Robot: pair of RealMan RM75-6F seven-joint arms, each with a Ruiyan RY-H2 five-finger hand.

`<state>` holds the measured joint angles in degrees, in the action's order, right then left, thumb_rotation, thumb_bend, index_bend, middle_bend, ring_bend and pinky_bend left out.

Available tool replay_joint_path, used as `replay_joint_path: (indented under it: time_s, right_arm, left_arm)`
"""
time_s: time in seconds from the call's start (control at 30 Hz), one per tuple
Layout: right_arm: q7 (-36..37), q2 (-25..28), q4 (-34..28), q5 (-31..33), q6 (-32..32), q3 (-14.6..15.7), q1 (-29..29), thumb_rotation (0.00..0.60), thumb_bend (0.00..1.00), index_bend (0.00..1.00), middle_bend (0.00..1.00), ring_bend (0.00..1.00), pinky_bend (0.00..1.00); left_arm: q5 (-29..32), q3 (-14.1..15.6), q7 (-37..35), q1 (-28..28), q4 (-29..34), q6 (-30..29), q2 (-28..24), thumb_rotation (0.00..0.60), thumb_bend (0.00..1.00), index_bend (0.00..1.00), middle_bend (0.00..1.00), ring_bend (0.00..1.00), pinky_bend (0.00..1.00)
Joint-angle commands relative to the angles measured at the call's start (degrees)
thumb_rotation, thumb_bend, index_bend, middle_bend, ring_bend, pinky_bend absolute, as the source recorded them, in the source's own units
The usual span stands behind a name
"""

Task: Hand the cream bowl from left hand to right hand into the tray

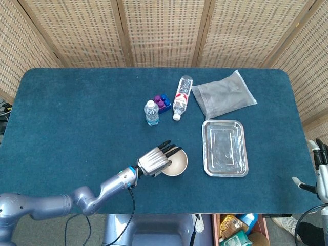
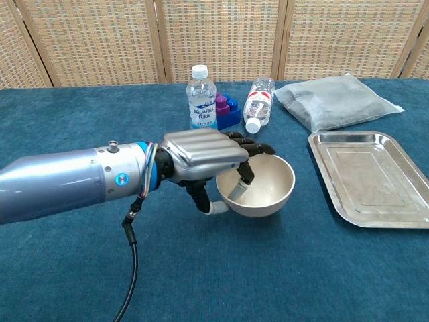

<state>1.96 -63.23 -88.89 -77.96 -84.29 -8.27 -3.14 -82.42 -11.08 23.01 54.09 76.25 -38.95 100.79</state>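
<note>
My left hand (image 1: pixel 155 159) (image 2: pixel 204 155) grips the cream bowl (image 1: pixel 175 163) (image 2: pixel 262 189) by its near rim, fingers hooked inside and thumb under it. The bowl is upright, near the table's front middle, just left of the steel tray (image 1: pixel 225 147) (image 2: pixel 372 176). The tray holds nothing. My right hand (image 1: pixel 321 175) shows only at the right edge of the head view, off the table's right side, fingers apart and holding nothing. The chest view does not show it.
An upright water bottle (image 1: pixel 151 113) (image 2: pixel 202 104) stands behind the bowl beside blue and purple blocks (image 1: pixel 162 103) (image 2: pixel 226 111). A second bottle (image 1: pixel 180 97) (image 2: pixel 257 104) lies on its side. A grey pouch (image 1: pixel 223 99) (image 2: pixel 336 100) lies behind the tray.
</note>
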Motion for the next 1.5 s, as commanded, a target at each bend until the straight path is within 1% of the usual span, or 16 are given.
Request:
replay_joint_path:
  time_s: [0.03,0.07,0.2,0.23,0.27,0.4,0.5,0.6,0.73,0.83,0.93,0.97,1.17,1.3,1.33,1.5]
  right_arm:
    - [0.3,0.1,0.3,0.3,0.1,-0.1,0.1,0.600,0.00,0.00,0.00,0.00,0.00]
    - [0.4,0.1,0.4,0.4,0.1,-0.1,0.1,0.600,0.00,0.00,0.00,0.00,0.00]
    - [0.9,0.2,0.6,0.5,0.0,-0.2,0.2,0.600,0.00,0.00,0.00,0.00,0.00]
    - [0.9,0.2,0.7,0.5,0.0,-0.2,0.2,0.600,0.00,0.00,0.00,0.00,0.00]
    - [0.9,0.2,0.6,0.5,-0.1,-0.2,0.3,0.600,0.00,0.00,0.00,0.00,0.00]
    - [0.7,0.2,0.4,-0.1,-0.4,0.1,0.4,0.600,0.00,0.00,0.00,0.00,0.00]
    - [-0.6,0.0,-0.3,-1.8,-0.6,1.1,0.3,0.600,0.00,0.00,0.00,0.00,0.00]
    - [-1.5,-0.4,-0.7,-2.9,-0.4,1.7,0.0,0.600,0.00,0.00,0.00,0.00,0.00]
    - [-2.4,-0.8,-0.6,-4.7,0.0,2.4,-0.5,0.600,0.00,0.00,0.00,0.00,0.00]
    - [-4.0,-1.4,-0.4,-7.8,0.7,3.3,-1.9,0.600,0.00,0.00,0.00,0.00,0.00]
    - [-3.8,-1.6,-0.3,-11.6,1.6,4.3,-3.5,0.600,0.00,0.00,0.00,0.00,0.00]
    - [-3.2,-1.5,-0.5,-15.7,3.1,5.3,-5.6,0.600,0.00,0.00,0.00,0.00,0.00]
    - [3.9,-0.6,-1.5,-26.4,9.6,7.6,-14.0,0.600,0.00,0.03,0.00,0.00,0.00]
    - [4.6,-1.5,-2.1,-31.0,14.3,8.4,-19.1,0.600,0.00,0.10,0.00,0.00,0.00]
    - [3.6,-3.0,-2.6,-33.8,18.2,8.7,-22.6,0.600,0.00,0.11,0.00,0.00,0.00]
    - [0.9,-6.5,-3.5,-33.9,25.5,8.0,-28.3,0.600,0.00,0.15,0.00,0.00,0.00]
  left_arm:
    - [1.4,0.3,0.0,1.6,-2.8,0.6,2.4,0.600,0.41,0.63,0.00,0.00,0.00]
    - [1.5,0.4,0.1,1.7,-3.0,0.6,2.5,0.600,0.38,0.59,0.00,0.00,0.00]
    - [2.6,0.7,0.7,2.1,-2.4,0.8,2.1,0.600,0.04,0.09,0.00,0.00,0.00]
    - [2.7,0.7,0.8,2.1,-2.1,0.6,1.9,0.600,0.00,0.02,0.00,0.00,0.00]
    - [2.7,0.7,0.8,2.1,-1.4,0.1,1.4,0.600,0.00,0.00,0.00,0.00,0.00]
    - [1.7,0.2,0.8,1.4,2.3,-2.9,-1.7,0.600,0.00,0.00,0.00,0.00,0.00]
    - [-0.2,0.0,1.0,-1.8,10.4,-9.0,-11.0,0.600,0.00,0.00,0.00,0.00,0.00]
    - [-0.3,0.3,1.8,-4.7,15.7,-12.5,-18.3,0.600,0.00,0.00,0.00,0.00,0.00]
    - [0.3,0.9,2.7,-8.1,20.1,-16.2,-24.9,0.600,0.00,0.00,0.00,0.00,0.00]
    - [2.7,2.1,3.4,-14.1,24.3,-22.5,-32.0,0.600,0.00,0.00,0.00,0.00,0.00]
    - [4.0,3.2,2.0,-19.1,26.6,-28.0,-35.7,0.600,0.00,0.00,0.00,0.00,0.00]
    - [6.5,3.6,-0.2,-22.9,26.8,-32.1,-37.1,0.600,0.00,0.00,0.00,0.00,0.00]
    - [9.3,5.3,-3.1,-30.1,25.4,-39.4,-37.5,0.600,0.00,0.00,0.00,0.00,0.00]
    - [9.2,5.6,-5.9,-31.9,24.8,-40.5,-36.9,0.600,0.00,0.00,0.00,0.00,0.00]
    - [8.4,6.0,-7.4,-32.7,24.2,-41.2,-36.5,0.600,0.00,0.00,0.00,0.00,0.00]
    - [6.2,6.4,-10.1,-33.7,22.6,-41.9,-36.0,0.600,0.00,0.00,0.00,0.00,0.00]
